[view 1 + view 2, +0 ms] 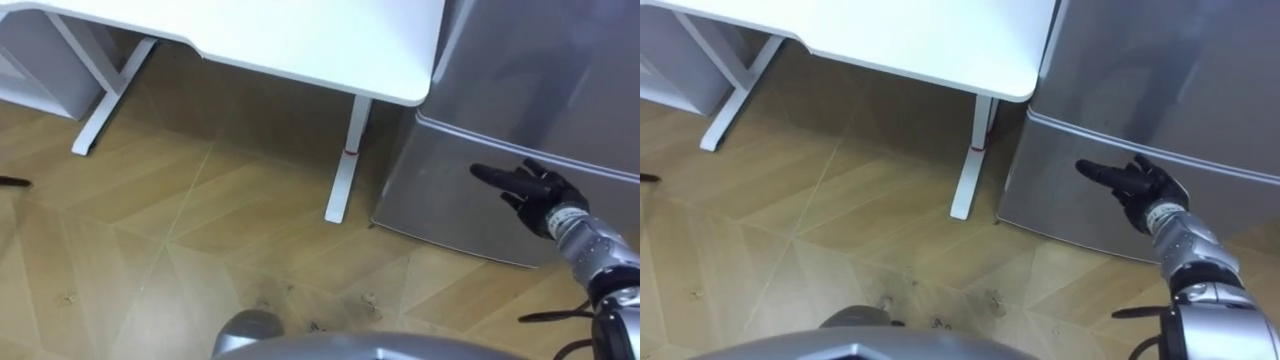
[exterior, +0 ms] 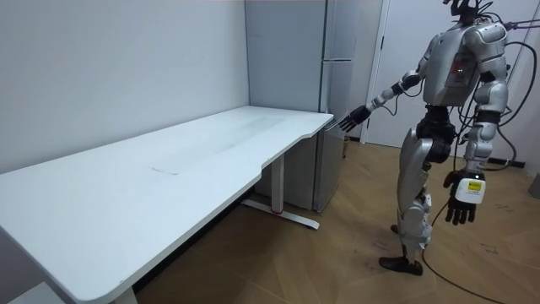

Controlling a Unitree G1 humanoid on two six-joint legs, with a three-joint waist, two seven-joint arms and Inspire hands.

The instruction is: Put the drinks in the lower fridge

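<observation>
right robot hand hovers outstretched near the lower fridge door.

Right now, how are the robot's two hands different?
The right hand is lifted and stretched out toward the fridge, while the left hand hangs low at the robot's side. The right hand is close to the fridge door, and the left hand is well away from it. Both hands are black, open and hold nothing.
</observation>
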